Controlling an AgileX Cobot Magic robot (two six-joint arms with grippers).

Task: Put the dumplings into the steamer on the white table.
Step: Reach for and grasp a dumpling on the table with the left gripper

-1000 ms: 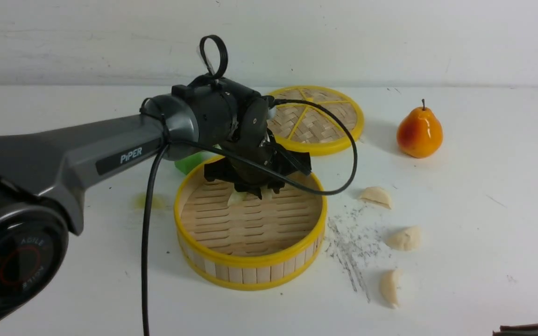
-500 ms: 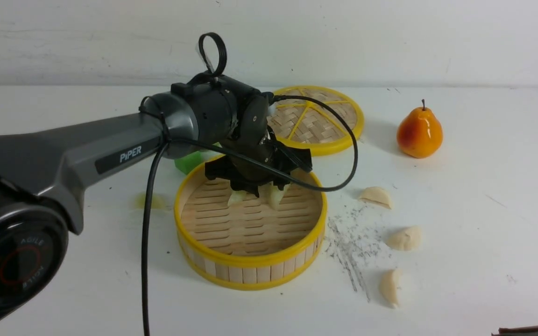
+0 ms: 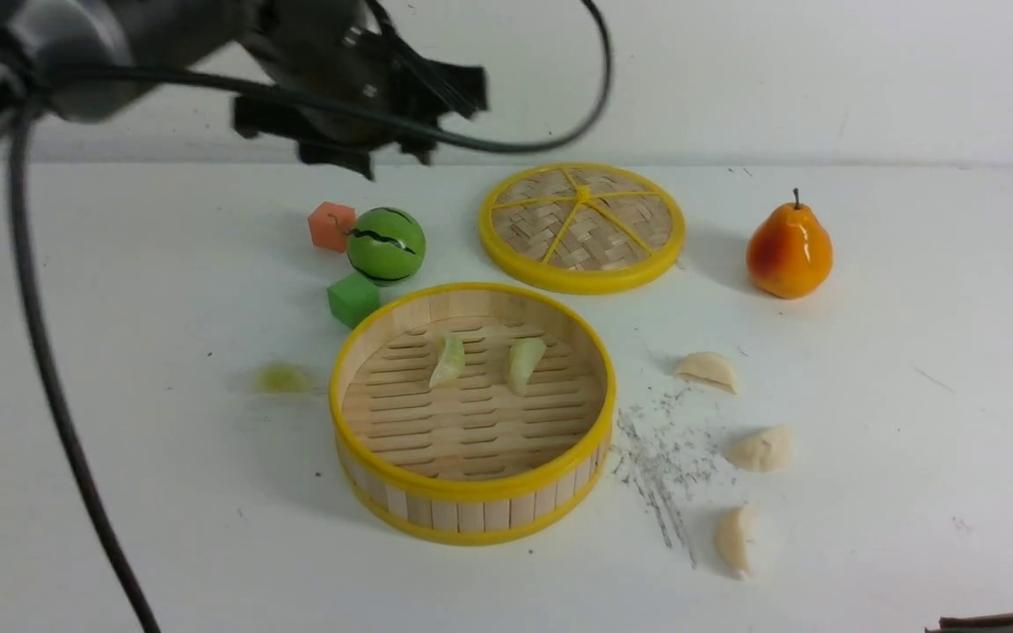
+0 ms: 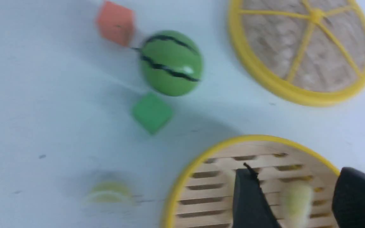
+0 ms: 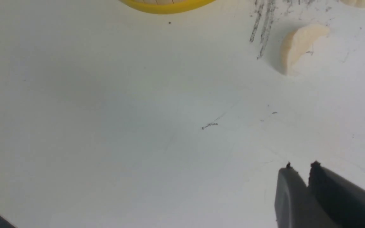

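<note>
Two green dumplings (image 3: 448,360) lie in steamer (image 3: 471,492); third green one (image 3: 282,380) and three cream ones (image 3: 707,369) wait on worktop (image 3: 911,422). Left tool (image 4: 299,205) hangs wide open, empty; right tool (image 5: 299,166) nearly closed, empty.

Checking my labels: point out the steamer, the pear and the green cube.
steamer (image 3: 470,517): front view, on its near slatted wall.
pear (image 3: 790,252): front view, middle of its orange body.
green cube (image 3: 353,300): front view, middle of the cube.
</note>
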